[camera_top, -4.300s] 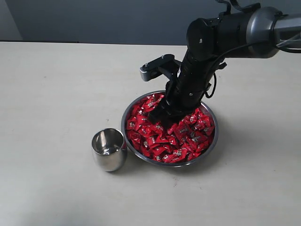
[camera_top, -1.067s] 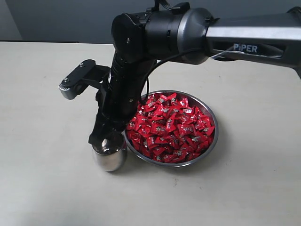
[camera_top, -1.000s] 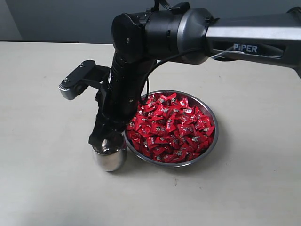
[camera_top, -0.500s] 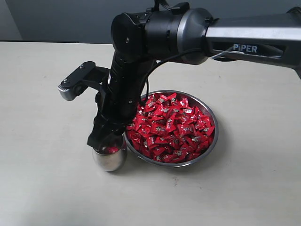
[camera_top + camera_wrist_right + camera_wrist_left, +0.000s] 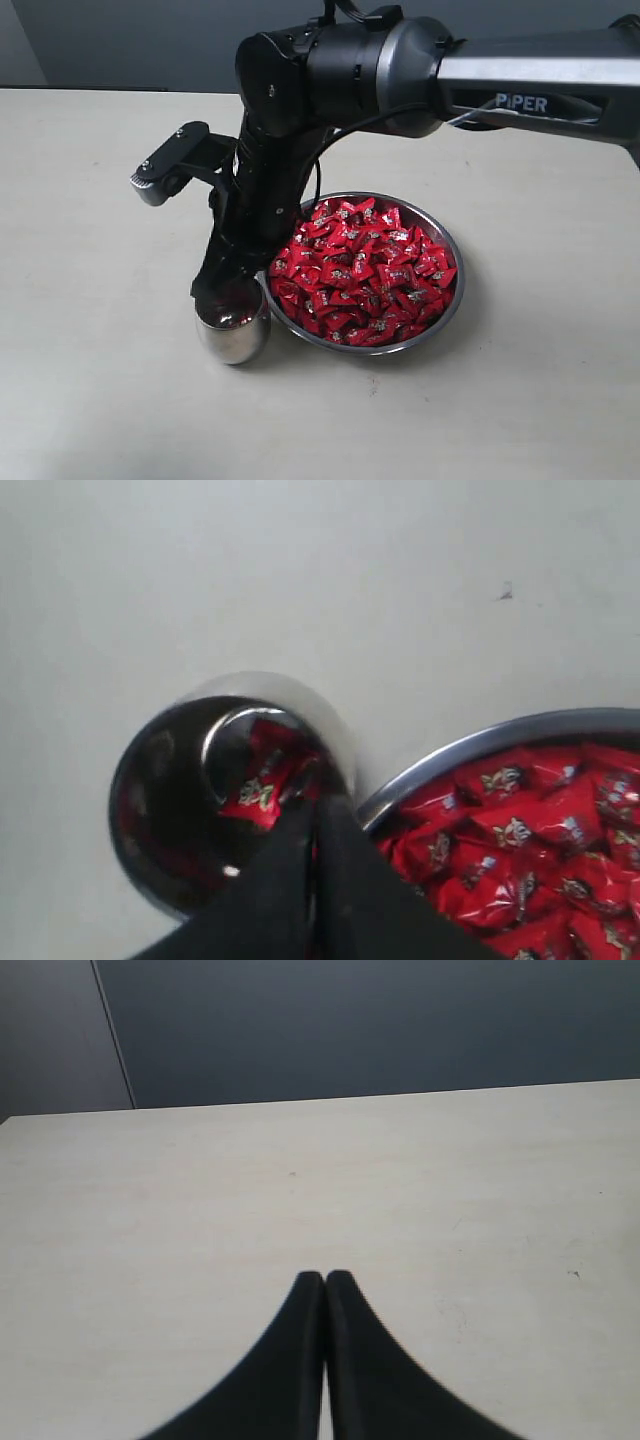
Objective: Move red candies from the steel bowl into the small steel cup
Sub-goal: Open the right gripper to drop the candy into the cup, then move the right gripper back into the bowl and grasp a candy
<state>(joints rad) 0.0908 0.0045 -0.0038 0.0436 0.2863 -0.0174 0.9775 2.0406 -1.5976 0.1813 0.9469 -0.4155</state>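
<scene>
One candy (image 5: 258,790) sits in the cup (image 5: 232,338); right jaws, pinched together empty at its rim, could topple it swinging toward the bowl (image 5: 372,350).

We see a pale beige table (image 5: 90,400), its top matte and faintly streaked, running back to a straight far edge against a dark grey wall (image 5: 150,40). Two things stand directly on it: the steel bowl (image 5: 372,350), wide and shallow, near the middle of the exterior view, and the small steel cup (image 5: 232,342), upright just beside the bowl's left rim, so close that we cannot tell whether they touch. Both throw soft shadows on the top, and the wrist views show a few tiny dark specks (image 5: 506,592) on its surface.
</scene>
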